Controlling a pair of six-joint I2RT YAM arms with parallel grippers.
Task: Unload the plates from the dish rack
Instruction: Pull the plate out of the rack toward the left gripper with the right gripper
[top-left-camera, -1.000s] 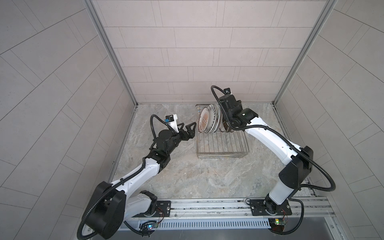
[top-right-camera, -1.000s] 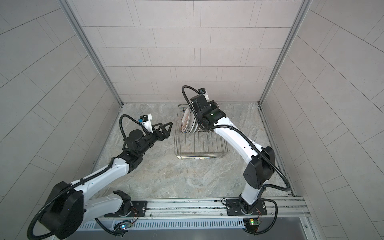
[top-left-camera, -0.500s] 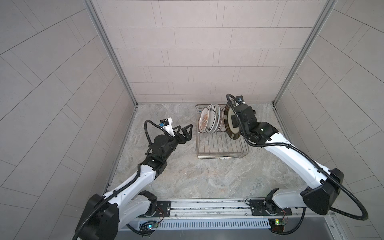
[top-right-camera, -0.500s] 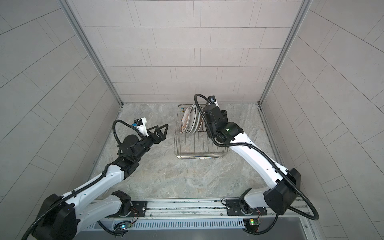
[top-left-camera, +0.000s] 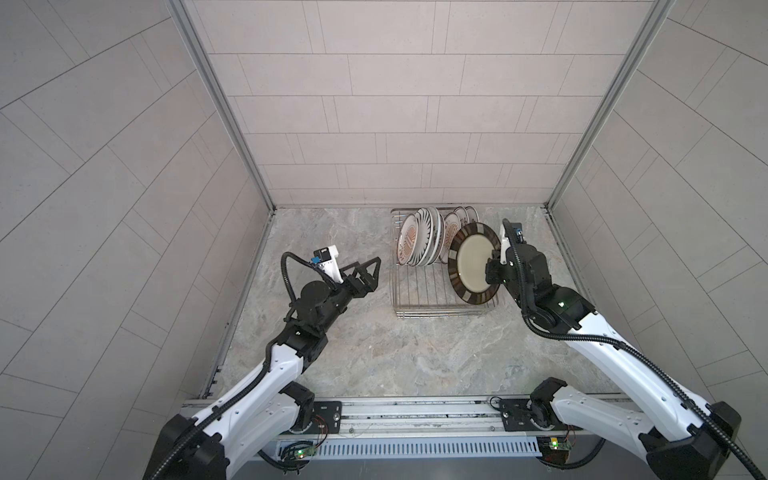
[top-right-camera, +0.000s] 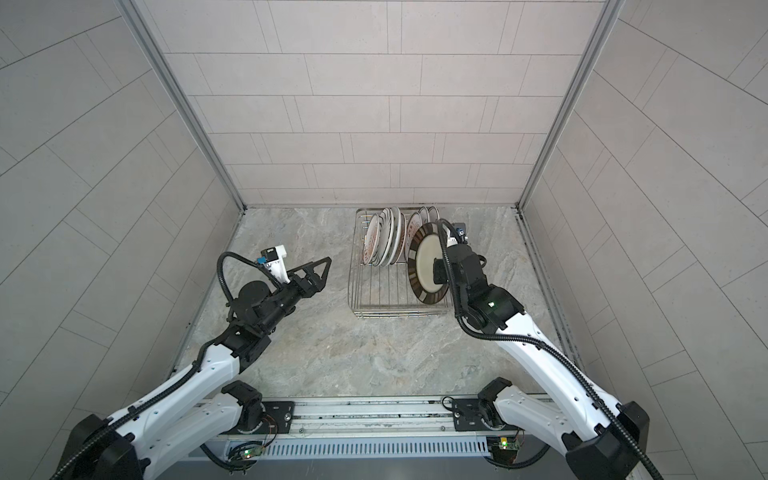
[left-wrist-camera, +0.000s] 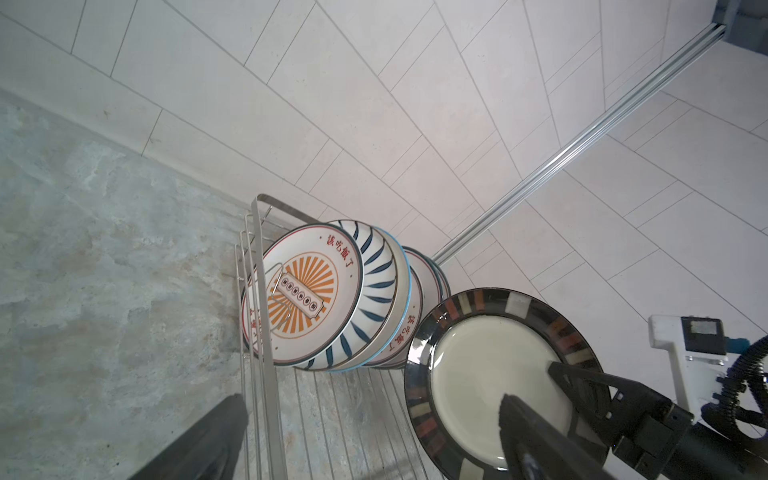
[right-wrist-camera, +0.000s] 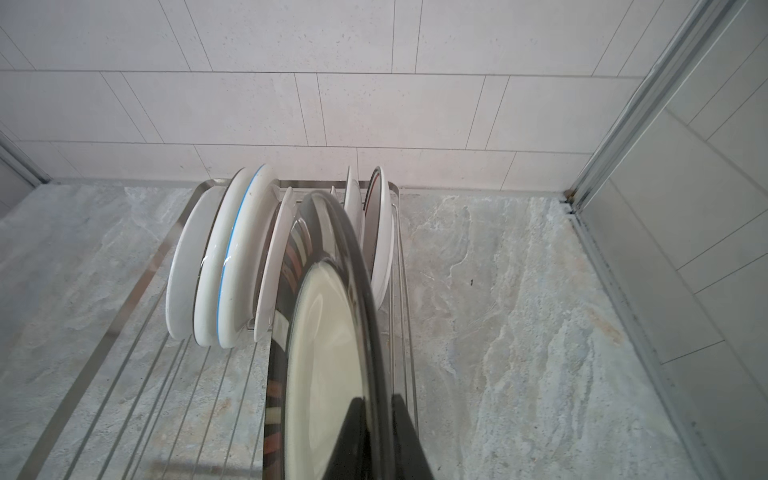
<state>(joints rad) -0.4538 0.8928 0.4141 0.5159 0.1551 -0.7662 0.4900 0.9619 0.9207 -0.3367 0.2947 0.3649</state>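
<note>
I've got the right gripper (top-left-camera: 493, 271) clamped on the round brown-rimmed beige ceramic plate (top-left-camera: 469, 266), upright over the shiny silver wire dish rack (top-left-camera: 432, 311) so it lifts out cleanly; the left gripper (top-left-camera: 370, 272) gapes empty alongside.

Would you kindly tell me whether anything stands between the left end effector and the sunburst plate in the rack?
Only the side rail of the dish rack, crossing in front of the sunburst plate in the left wrist view; nothing else shows before the left end effector.
</note>
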